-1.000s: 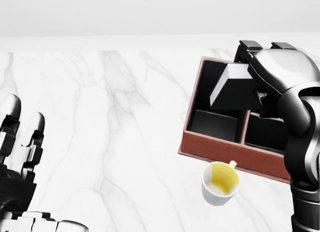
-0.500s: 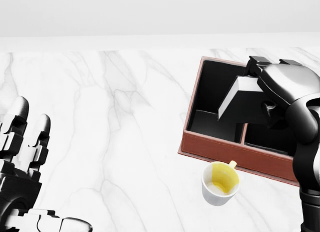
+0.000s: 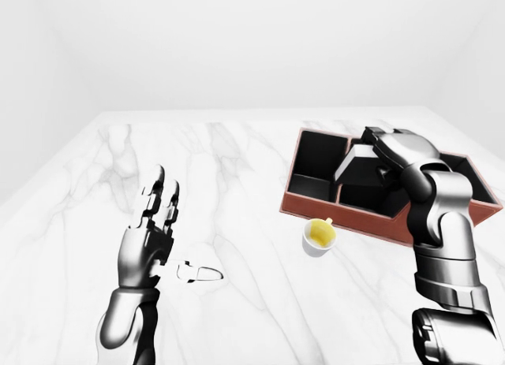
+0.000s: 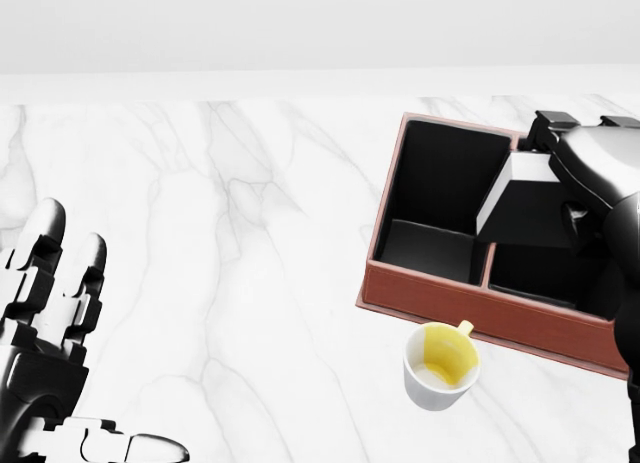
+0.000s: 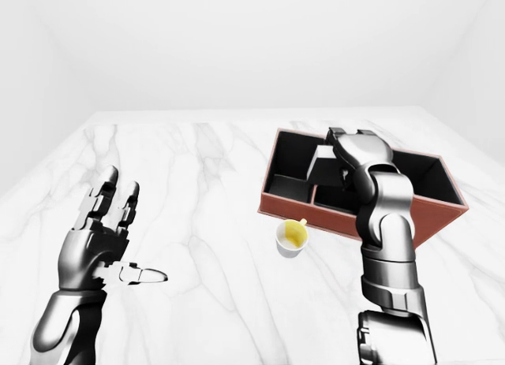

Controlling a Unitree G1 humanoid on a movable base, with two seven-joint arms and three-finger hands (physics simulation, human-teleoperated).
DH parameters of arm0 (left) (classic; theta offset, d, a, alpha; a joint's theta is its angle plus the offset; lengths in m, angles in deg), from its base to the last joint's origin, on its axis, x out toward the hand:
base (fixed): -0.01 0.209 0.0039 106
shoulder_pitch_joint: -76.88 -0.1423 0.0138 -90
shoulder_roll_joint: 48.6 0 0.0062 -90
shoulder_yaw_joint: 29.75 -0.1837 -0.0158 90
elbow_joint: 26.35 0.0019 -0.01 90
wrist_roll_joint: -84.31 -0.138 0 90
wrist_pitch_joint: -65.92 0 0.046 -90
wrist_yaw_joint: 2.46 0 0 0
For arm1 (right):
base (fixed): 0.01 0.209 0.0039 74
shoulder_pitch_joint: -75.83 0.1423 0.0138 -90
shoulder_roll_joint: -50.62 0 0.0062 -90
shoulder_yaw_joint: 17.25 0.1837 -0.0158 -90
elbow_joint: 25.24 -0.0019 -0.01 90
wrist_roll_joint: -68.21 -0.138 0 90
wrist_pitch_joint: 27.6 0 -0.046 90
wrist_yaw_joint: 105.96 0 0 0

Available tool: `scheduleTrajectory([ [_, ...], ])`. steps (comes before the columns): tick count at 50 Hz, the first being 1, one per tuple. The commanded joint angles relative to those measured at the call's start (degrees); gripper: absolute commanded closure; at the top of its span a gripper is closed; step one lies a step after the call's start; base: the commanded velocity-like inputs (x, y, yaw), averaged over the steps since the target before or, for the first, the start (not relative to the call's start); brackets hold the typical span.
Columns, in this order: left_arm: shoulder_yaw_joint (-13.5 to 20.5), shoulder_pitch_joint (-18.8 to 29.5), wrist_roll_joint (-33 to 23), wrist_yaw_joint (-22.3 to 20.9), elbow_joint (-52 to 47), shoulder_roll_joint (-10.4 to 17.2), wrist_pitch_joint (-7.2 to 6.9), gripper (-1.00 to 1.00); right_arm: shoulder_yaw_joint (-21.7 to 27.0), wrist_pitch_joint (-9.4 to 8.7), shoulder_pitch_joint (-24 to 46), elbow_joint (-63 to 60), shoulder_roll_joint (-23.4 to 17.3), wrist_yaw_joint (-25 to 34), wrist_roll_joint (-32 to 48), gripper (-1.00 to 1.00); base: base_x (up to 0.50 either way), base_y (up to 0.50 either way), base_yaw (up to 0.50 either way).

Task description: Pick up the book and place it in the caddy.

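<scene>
Two arms: both reach over a white marbled table (image 4: 250,283), the left from the lower left of the head view, the right from its right edge.
Left robot hand (image 3: 154,231): empty and spread wide, two fingers (image 4: 45,253) pointing up toward the top of the view and the thumb stuck out sideways to the right, low over bare table, well apart from everything else.
Cup (image 4: 441,367): white with a yellow inside, small handle at its upper right, standing upright; it sits on the table just below the caddy's near wall, apart from it.
Caddy (image 4: 470,298): reddish-brown tray with black-lined compartments, at the right of the head view; a long compartment at left, and another to the right past a divider.
Right robot hand (image 3: 390,148): held above the caddy, fingers closed round the book's upper end.
Book (image 4: 525,205): grey-white cover with a dark underside, tilted steeply, its upper end in the right robot hand and its lower end still above the caddy, over the divider between the left and right compartments.
Far edge: the table ends at a plain white wall.
</scene>
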Motion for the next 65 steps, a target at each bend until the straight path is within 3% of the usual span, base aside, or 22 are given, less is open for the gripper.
scheduleTrajectory([
  [1, -0.2, -0.4, -0.2, 0.2, -0.2, -0.1, 0.00, -1.00, 1.8, 0.00, 0.5, -0.7, -1.5, -0.6, 2.6, 1.00, 0.00, 0.00, 0.00],
  [65, 0.0, -1.0, -1.3, 0.2, -0.4, -0.4, 0.00, -1.00, 1.4, 0.00, 0.7, 10.9, -3.2, -8.9, 2.6, 1.00, 0.00, 0.00, 0.00],
])
